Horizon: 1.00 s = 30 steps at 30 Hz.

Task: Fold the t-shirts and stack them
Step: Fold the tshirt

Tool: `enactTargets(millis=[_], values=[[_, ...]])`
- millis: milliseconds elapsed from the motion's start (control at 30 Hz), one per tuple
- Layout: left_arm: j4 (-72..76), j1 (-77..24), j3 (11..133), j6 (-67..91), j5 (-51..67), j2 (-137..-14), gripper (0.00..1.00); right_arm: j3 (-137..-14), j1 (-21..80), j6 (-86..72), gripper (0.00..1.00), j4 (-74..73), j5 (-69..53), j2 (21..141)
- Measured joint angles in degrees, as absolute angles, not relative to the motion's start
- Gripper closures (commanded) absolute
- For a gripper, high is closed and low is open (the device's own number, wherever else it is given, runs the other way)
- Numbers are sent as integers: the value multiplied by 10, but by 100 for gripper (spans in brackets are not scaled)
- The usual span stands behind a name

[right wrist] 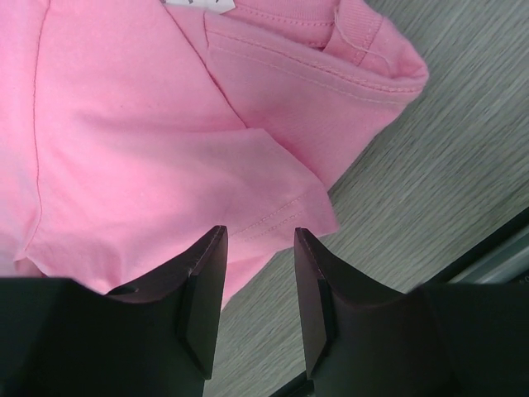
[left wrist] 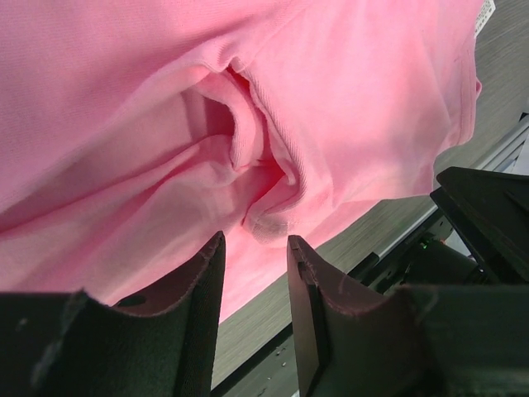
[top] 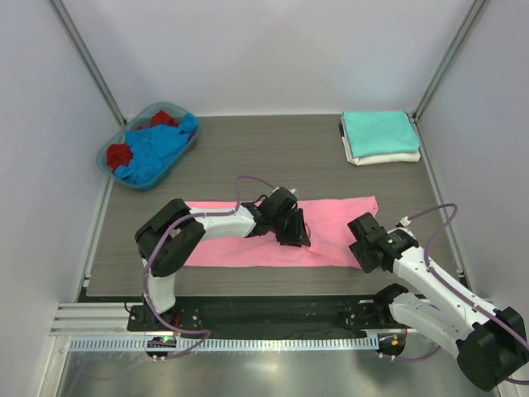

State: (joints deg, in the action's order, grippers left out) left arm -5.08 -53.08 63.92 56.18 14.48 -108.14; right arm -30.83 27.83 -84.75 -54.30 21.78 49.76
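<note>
A bright pink t-shirt (top: 331, 231) lies folded into a long strip across the table's front. My left gripper (top: 293, 236) hovers open over its middle; in the left wrist view (left wrist: 254, 240) a bunched crease of pink cloth (left wrist: 256, 157) sits just ahead of the fingertips. My right gripper (top: 365, 255) is open at the strip's near right corner; in the right wrist view (right wrist: 259, 234) it is just over the sleeve hem (right wrist: 281, 211). A folded teal shirt (top: 378, 131) lies on a folded white shirt (top: 384, 157) at the back right. Blue (top: 157, 149) and red (top: 118, 154) shirts lie in the basket.
A blue-rimmed plastic basket (top: 106, 153) stands at the back left. Cage posts rise at the back corners. A black rail and metal strip (top: 248, 314) run along the table's near edge, by the arm bases.
</note>
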Motion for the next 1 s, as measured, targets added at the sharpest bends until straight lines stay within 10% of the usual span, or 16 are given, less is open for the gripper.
enactTargets(millis=[567, 767, 1000], values=[[-45, -531, 668, 546, 159, -1118, 64, -267, 276, -947, 55, -548, 222, 474], [-46, -531, 673, 545, 163, -1126, 79, -256, 276, -961, 54, -547, 225, 474], [-91, -531, 689, 530, 155, -1120, 64, -289, 276, -930, 54, -546, 252, 488]])
